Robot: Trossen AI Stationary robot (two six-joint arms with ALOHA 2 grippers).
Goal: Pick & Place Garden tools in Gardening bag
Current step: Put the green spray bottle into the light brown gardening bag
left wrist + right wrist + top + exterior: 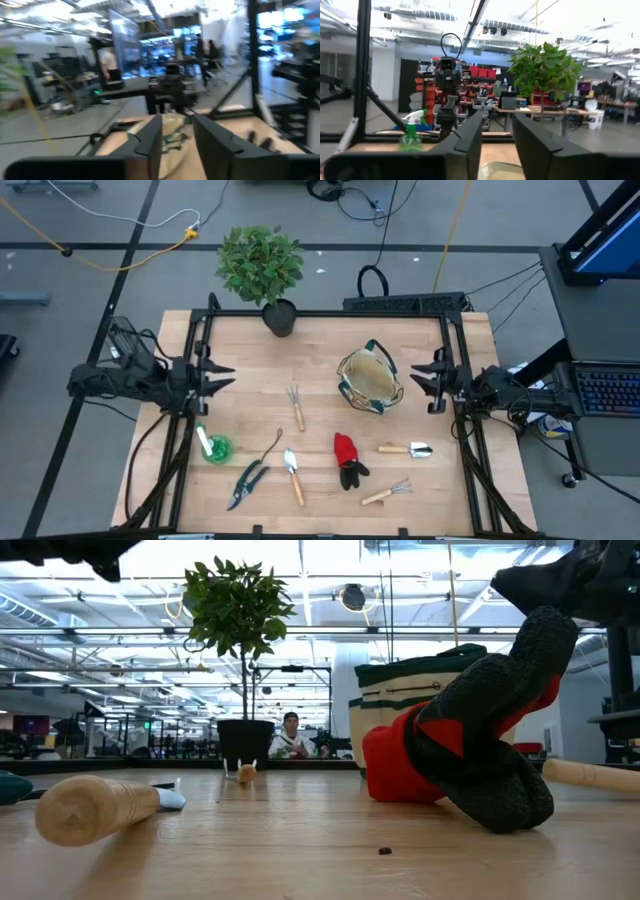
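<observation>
Waiting arms: both hang at the table's side edges, over the far half, clear of every tool.
Left gripper (222, 376): at the left edge, fingers (150, 137) parted a moderate gap, nothing between them, touching nothing.
Green item (212, 447): near the left edge, on the near half.
Shears (244, 483): near front, just right of the green item.
Weeder (272, 448): thin, just beyond the shears.
Trowel (293, 475): beside the shears, wooden handle toward the front.
Fork (296, 406): mid-table, apart from the rest.
Plant (262, 268): in a black pot at the far edge.
Gloves (347, 459): red-black, right of the trowel; large in the low view.
Bag (369, 381): upright, mouth open, on the right half, beyond the gloves.
Rake (386, 493): near front, right of the gloves.
Shovel (407, 449): just beyond the rake.
Right gripper (428, 375): at the right edge, near the bag, fingers (470, 132) parted likewise, holding nothing.
</observation>
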